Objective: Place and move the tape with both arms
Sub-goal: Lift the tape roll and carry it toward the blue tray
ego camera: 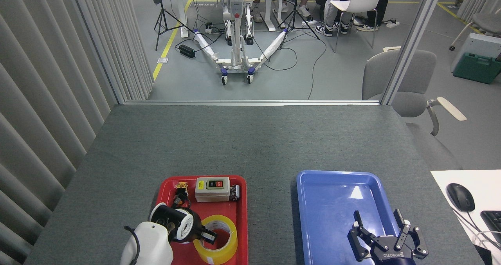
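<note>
The yellow tape roll (222, 253) lies flat in the near right part of the red tray (242, 218). My left gripper (207, 235) reaches it from the left; one black finger sits inside the roll's hole against its left wall, and the other is hidden behind the wrist. The jaws appear shut on that wall. My right gripper (377, 215) hovers open over the near end of the blue tray (313, 202), with nothing between its fingers.
The red tray also holds a grey switch box (212, 189) with buttons and small electrical parts (181, 187) at its far end. A white desk with a mouse (460, 196) adjoins the table's right edge. Grey table surface (250, 139) stretches beyond both trays.
</note>
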`<state>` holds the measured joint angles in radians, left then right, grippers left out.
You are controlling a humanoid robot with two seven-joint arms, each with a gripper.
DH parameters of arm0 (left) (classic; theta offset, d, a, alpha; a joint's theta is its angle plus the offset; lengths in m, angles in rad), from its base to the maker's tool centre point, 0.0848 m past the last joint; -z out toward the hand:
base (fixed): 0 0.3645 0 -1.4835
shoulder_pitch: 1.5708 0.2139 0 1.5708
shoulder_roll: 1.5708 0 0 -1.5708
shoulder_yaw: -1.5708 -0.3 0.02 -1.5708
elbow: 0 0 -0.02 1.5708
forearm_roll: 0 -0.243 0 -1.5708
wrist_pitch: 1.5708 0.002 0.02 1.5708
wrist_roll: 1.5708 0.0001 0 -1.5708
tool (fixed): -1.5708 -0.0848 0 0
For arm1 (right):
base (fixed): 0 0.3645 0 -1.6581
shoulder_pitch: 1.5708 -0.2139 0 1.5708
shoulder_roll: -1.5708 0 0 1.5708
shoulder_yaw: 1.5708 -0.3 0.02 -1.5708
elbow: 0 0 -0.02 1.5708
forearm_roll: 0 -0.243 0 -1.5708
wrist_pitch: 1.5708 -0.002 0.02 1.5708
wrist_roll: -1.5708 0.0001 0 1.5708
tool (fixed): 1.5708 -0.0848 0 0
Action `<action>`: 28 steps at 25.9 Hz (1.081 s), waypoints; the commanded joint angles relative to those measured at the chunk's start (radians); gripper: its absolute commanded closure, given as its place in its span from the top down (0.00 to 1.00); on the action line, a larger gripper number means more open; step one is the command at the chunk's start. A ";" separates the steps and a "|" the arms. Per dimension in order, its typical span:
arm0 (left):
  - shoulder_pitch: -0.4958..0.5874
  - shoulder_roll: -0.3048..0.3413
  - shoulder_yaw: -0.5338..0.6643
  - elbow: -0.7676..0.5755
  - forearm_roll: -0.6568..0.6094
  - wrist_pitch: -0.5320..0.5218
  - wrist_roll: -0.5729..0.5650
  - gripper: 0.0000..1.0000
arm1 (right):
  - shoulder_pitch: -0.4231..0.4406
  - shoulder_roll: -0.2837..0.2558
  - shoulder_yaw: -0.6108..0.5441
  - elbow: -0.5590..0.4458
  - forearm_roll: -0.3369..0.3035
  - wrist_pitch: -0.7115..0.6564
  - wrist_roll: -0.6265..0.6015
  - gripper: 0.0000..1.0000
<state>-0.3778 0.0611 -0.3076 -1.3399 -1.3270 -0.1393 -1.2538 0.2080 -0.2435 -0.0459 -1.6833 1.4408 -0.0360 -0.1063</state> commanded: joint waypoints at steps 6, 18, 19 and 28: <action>-0.066 -0.020 0.028 -0.039 0.451 -0.321 0.139 0.00 | 0.014 -0.030 0.000 0.002 -0.019 -0.004 -0.004 1.00; -0.115 -0.070 -0.005 0.166 0.916 -0.646 0.177 0.00 | 0.027 -0.106 -0.066 0.002 -0.108 -0.484 -0.113 1.00; -0.115 -0.072 -0.018 0.166 0.914 -0.646 0.177 0.00 | 0.042 -0.128 -0.089 0.004 -0.137 -0.602 -0.154 1.00; -0.112 -0.109 -0.048 0.171 0.914 -0.646 0.175 0.00 | 0.067 -0.175 -0.098 -0.009 -0.217 -0.749 -0.204 1.00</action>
<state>-0.4920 -0.0422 -0.3523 -1.1693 -0.4130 -0.7856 -1.0768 0.2697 -0.4146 -0.1589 -1.6862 1.2270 -0.7703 -0.3145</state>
